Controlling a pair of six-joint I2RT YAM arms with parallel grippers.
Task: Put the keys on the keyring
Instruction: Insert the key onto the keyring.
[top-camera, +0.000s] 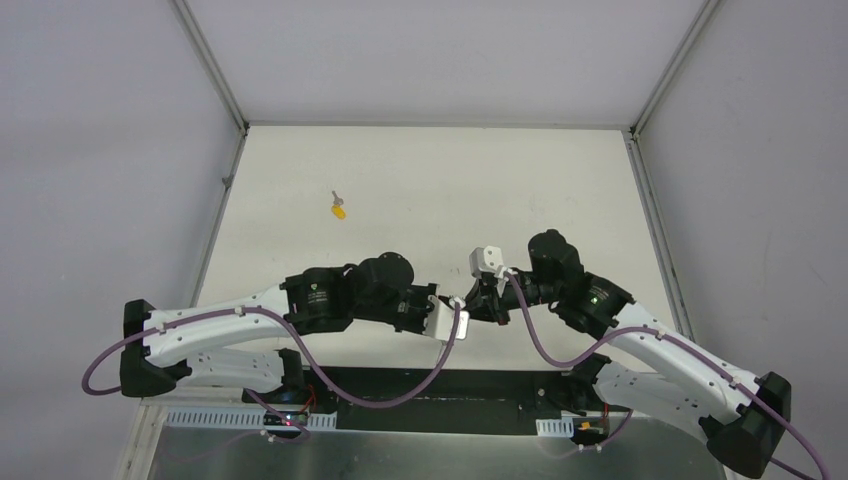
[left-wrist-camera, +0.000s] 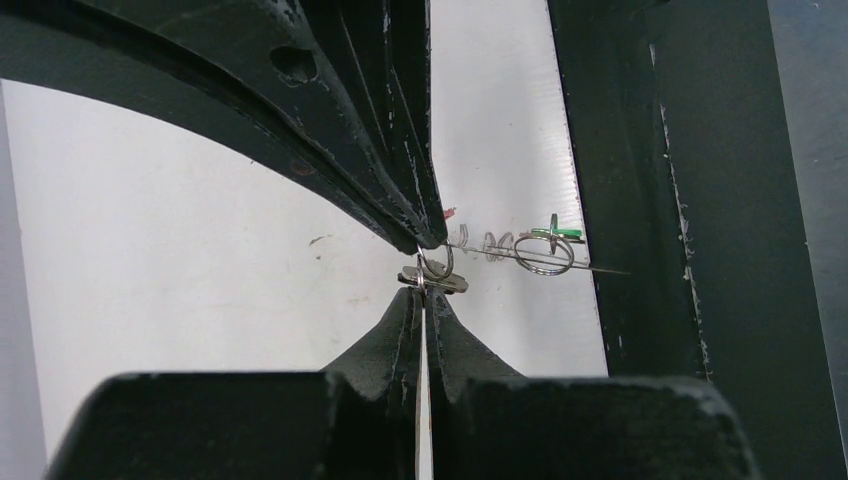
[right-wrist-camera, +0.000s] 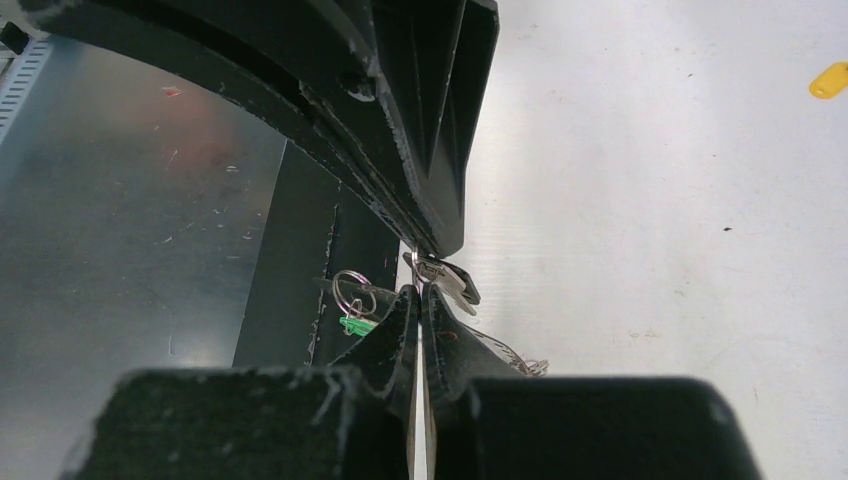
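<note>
A yellow-tagged key (top-camera: 339, 208) lies alone on the white tabletop (top-camera: 430, 180), far out on the left side and well apart from both arms. Nearer the camera, the left arm (top-camera: 230, 325) reaches in toward the middle of the near edge. Its gripper, the left gripper (left-wrist-camera: 425, 292), is clenched tight, and at its tips sits a small silver key (right-wrist-camera: 452, 282) with a dark piece at one end.

Tip to tip with it is the right gripper (right-wrist-camera: 418, 292), also clamped shut. It pinches the hooked end of the keyring (left-wrist-camera: 600, 267), a thin silvery wire that runs off sideways from the two grippers above the tabletop's dark near edge. The hook stands right beside the silver key; whether it has passed through the key's hole cannot be told.

Farther along the wire, past a few small coils, hangs a green-tagged key (left-wrist-camera: 548, 248), its little round ring looped over the wire.

The right arm (top-camera: 650, 350) bends in from the right side, its purple cable trailing back to the base.
</note>
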